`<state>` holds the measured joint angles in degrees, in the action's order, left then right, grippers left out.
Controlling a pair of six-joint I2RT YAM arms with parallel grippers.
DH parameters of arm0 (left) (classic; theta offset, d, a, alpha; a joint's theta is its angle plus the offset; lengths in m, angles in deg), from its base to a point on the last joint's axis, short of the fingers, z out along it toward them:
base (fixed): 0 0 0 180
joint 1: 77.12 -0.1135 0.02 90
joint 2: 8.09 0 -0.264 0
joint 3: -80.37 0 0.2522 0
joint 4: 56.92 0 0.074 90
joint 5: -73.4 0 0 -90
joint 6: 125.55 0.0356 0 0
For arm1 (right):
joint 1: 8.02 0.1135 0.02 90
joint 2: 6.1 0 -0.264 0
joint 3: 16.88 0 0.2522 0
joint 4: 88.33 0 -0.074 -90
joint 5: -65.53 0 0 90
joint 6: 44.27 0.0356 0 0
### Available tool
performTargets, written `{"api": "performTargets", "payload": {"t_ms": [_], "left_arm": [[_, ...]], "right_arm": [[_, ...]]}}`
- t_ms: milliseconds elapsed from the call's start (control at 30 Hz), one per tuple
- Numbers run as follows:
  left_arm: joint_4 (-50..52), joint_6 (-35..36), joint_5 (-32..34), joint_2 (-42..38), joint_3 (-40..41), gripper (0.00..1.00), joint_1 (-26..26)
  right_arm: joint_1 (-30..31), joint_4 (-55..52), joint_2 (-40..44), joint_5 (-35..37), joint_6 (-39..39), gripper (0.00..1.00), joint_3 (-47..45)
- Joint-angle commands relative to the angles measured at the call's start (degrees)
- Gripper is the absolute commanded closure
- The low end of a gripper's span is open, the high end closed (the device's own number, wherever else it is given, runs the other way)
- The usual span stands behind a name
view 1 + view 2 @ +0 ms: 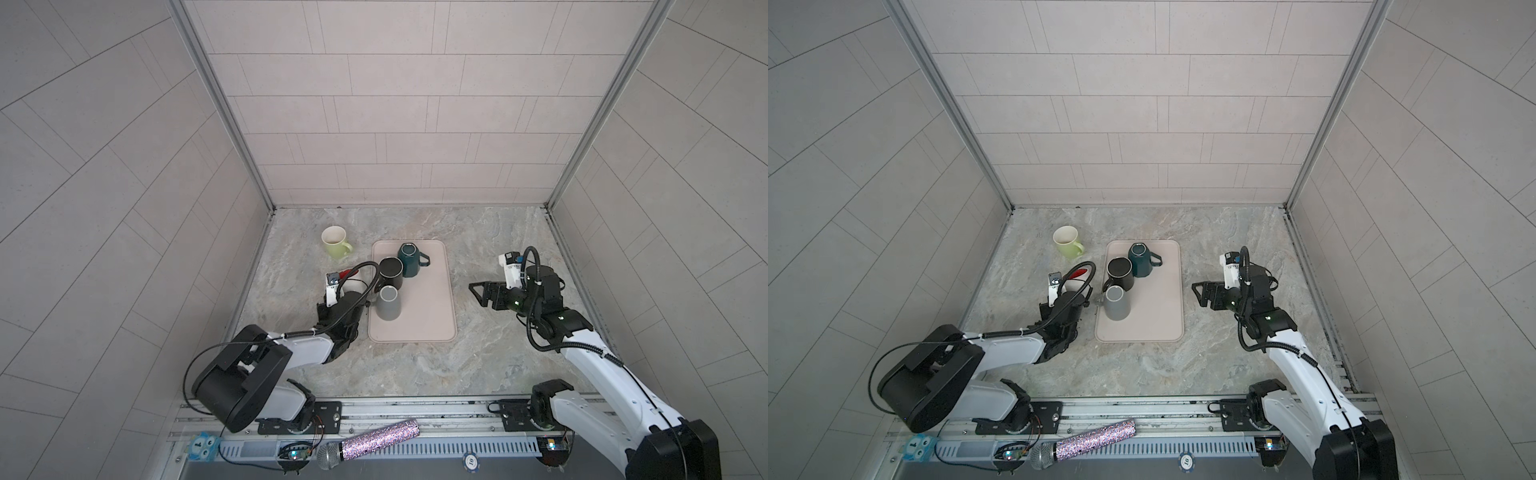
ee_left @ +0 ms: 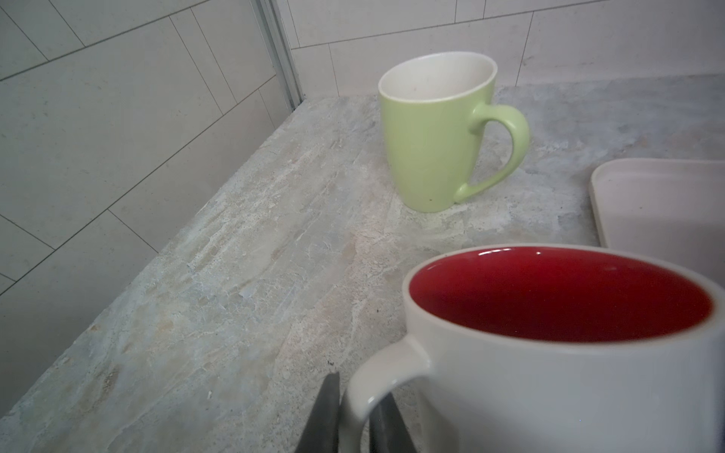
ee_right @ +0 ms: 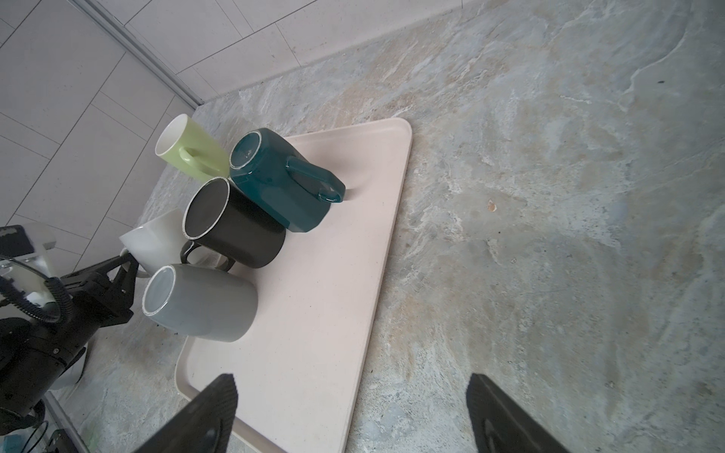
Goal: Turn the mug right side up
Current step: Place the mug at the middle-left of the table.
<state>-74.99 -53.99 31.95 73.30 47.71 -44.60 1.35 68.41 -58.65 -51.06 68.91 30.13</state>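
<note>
Left gripper [image 2: 355,417] pinched shut on the handle [image 2: 368,374] of the white ceramic mug with red inside [image 2: 549,392], likely stiff, heavy, slick, breakable; right gripper [image 3: 353,413] gaped empty.

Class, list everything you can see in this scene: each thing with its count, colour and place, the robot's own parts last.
Counter: one, grey marbled, under everything.
Tray: one, pale pink, mid-counter.
Teal mug: one, dark teal, upside down, tray's far end.
Black mug: one, black, upside down, tray, beside the teal mug.
Grey mug: one, grey, upside down, tray's left edge.
Green mug: one, light green, upright, counter, far left of tray.
White mug: one, white, red inside, upright, left of tray.
Microphone: one, glittery, front rail.
Left hand: one, black, shut on white mug's handle.
Right hand: one, black, open, right of tray.
</note>
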Motion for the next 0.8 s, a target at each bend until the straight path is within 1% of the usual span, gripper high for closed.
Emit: {"api": "performTargets", "payload": {"t_ms": [0,67,167,267,300,433,500,567,633,700,767], "left_arm": [[-7.6,-0.2,4.1,1.3,-1.3,1.00,1.7],[-7.9,1.7,6.0,2.4,-2.0,1.00,3.6],[-8.7,2.8,11.0,5.4,-3.8,1.00,6.2],[-13.9,5.7,13.7,9.0,-3.8,1.00,9.3],[-15.6,5.6,14.7,10.3,-3.8,1.00,9.9],[-21.1,3.8,17.1,17.8,-3.6,1.00,10.6],[-27.7,7.0,18.6,20.8,-3.4,1.00,11.7],[-29.5,8.1,21.2,23.3,-4.4,1.00,11.8],[-30.5,8.7,22.1,25.0,-5.2,1.00,11.9],[-32.3,8.1,25.8,28.2,-6.4,1.00,11.7],[-39.5,11.4,27.5,32.0,-6.5,1.00,11.7]], "right_arm": [[0.1,-0.6,0.2,0.5,0.1,0.08,0.1],[0.2,-0.4,0.4,0.8,0.2,0.08,-0.1],[0.2,-0.2,0.1,1.1,0.1,0.07,0.0],[0.2,-0.1,-0.6,1.2,-0.1,0.08,0.3],[0.2,0.0,-0.8,1.3,-0.1,0.08,0.4],[0.3,-0.2,-1.4,1.5,-0.5,0.08,0.8],[0.4,-0.4,-1.3,1.8,-0.7,0.08,0.7],[0.4,-0.4,-1.1,2.1,-0.9,0.08,0.4],[0.4,-0.1,-0.9,2.2,-0.7,0.08,-0.2],[0.4,0.5,-1.1,2.1,-0.3,0.08,-0.6],[0.4,0.6,-1.4,2.1,-0.3,0.07,-0.7]]}}
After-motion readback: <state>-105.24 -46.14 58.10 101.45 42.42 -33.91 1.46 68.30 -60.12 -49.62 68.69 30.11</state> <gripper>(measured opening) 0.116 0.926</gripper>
